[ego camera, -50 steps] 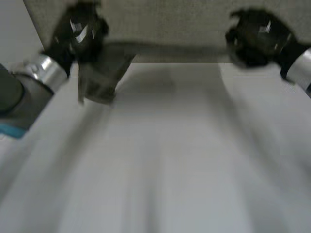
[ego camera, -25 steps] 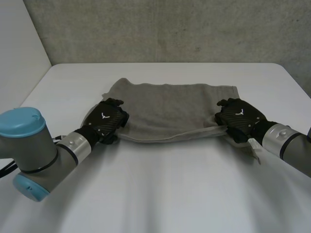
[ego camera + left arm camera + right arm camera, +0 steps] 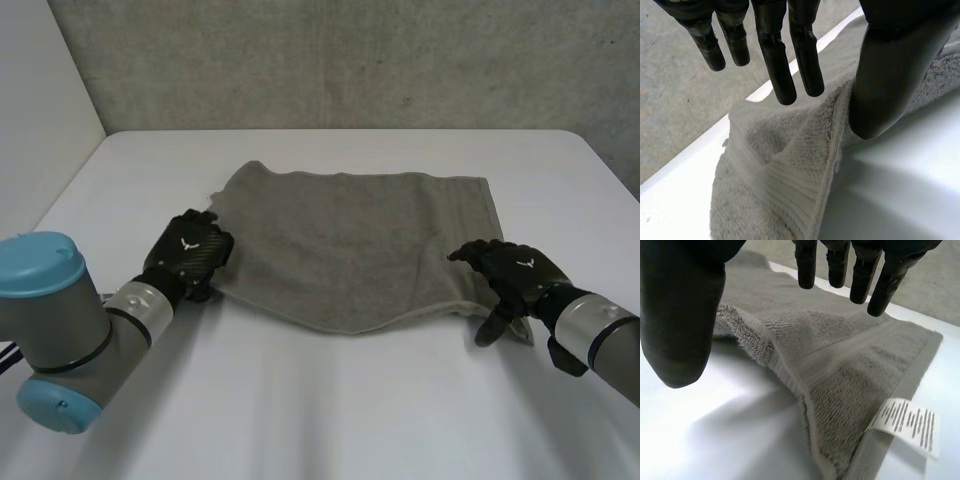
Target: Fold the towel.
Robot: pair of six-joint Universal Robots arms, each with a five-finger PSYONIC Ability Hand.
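The grey towel (image 3: 360, 240) lies spread on the white table (image 3: 330, 420), its near edge wavy. My left hand (image 3: 190, 255) rests at the towel's near left corner, fingers straight and thumb apart. In the left wrist view that corner (image 3: 770, 180) bulges up loose below the fingertips (image 3: 807, 75), with the thumb (image 3: 890, 75) beside its hem. My right hand (image 3: 515, 275) is at the near right corner, also spread. In the right wrist view the towel (image 3: 850, 370) lies under the open hand (image 3: 680, 315), nothing pinched, and its white label (image 3: 905, 425) sticks out at the corner.
A grey wall (image 3: 350, 60) stands behind the table's far edge. Bare white tabletop stretches between the towel's near edge and me, and to both sides of the towel.
A second ago both hands were up with the towel hanging. They came down onto its near corners, then let go and drew back slightly. The towel now lies flatter.
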